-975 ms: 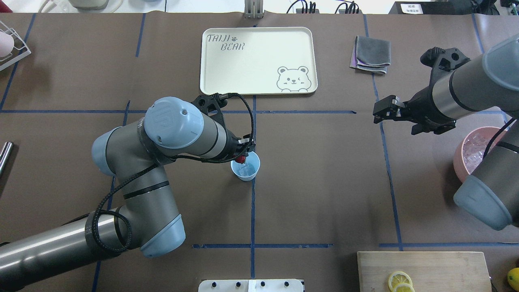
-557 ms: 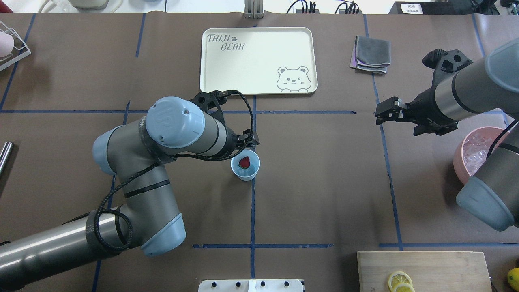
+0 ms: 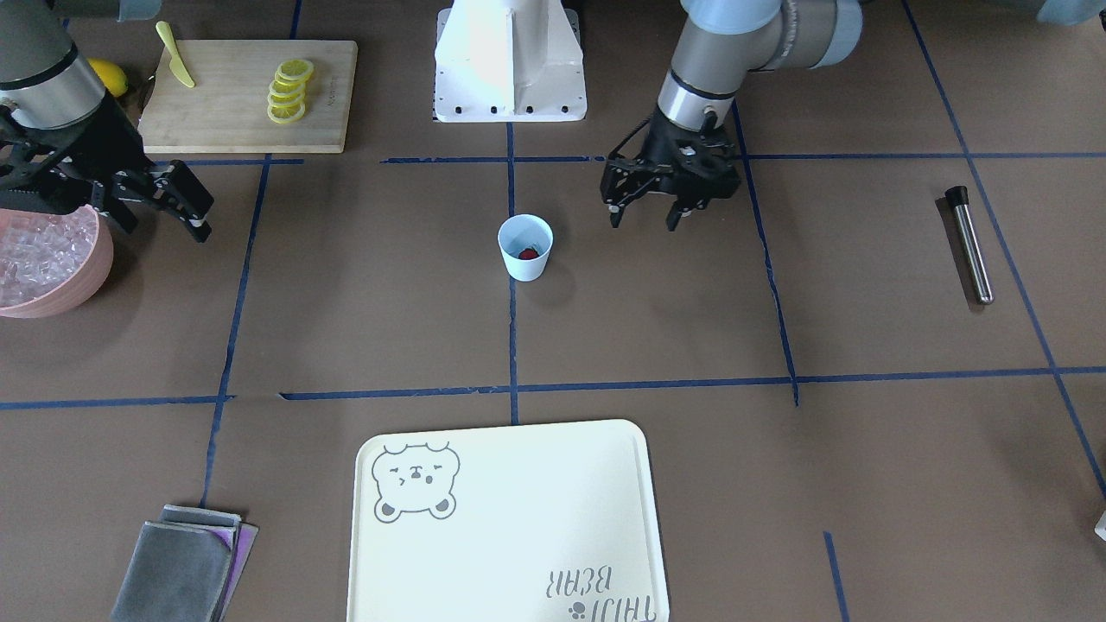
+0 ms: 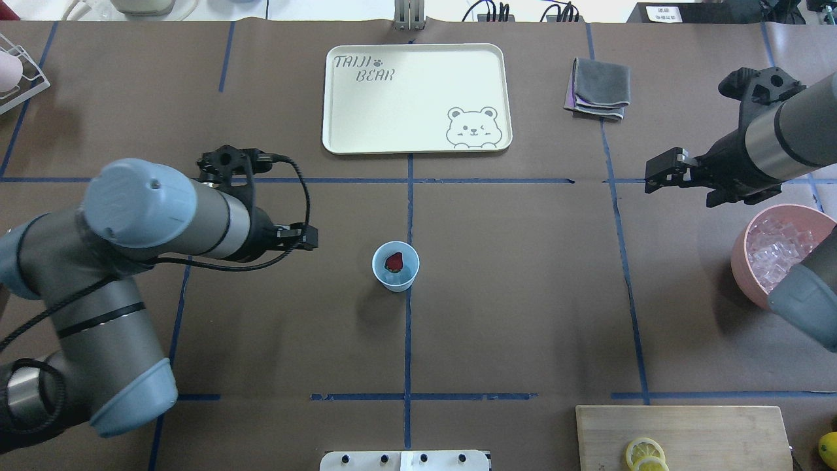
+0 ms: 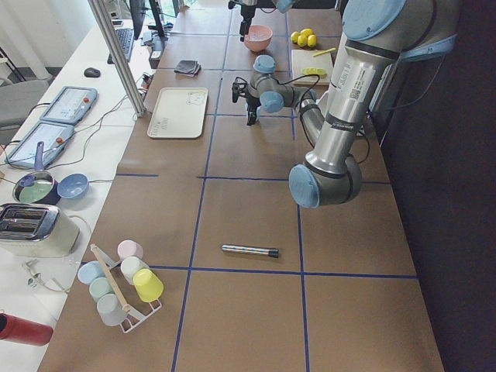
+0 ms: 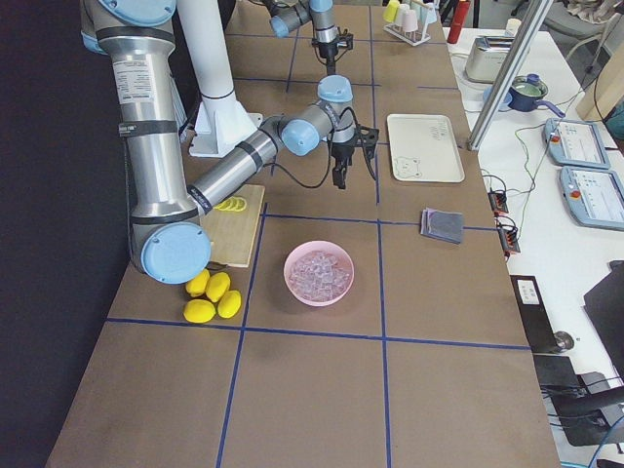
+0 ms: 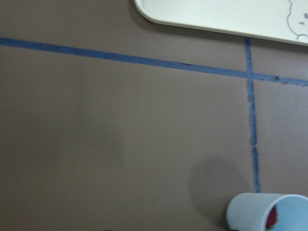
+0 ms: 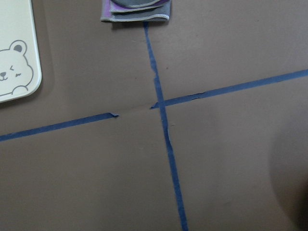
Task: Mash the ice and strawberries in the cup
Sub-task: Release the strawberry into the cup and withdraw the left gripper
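**A:** What is the biggest thing there?

**B:** The brown table (image 4: 523, 294) with blue tape lines. On its far side lies a cream tray (image 4: 418, 98) with a bear drawing. At the near right edge is a wooden cutting board (image 4: 686, 432) with lemon slices (image 4: 644, 453).

**A:** And the pink bowl?

**B:** The pink bowl (image 4: 739, 255) stands on the robot's right, filled with the ice (image 4: 775, 248). The right gripper (image 3: 164, 226) hangs just beside it, jaws apart, holding nothing.

**A:** And the left one?

**B:** The left gripper (image 3: 643, 223) hangs above the table, on the robot's left of the cup (image 3: 524, 263), near it but not touching. Its jaws are apart too, and empty.

**A:** Where does the cup stand?

**B:** Upright in the middle of the table, on a blue line. Inside it lies the strawberry (image 4: 393, 261). Whether ice is under the berry, I cannot tell.
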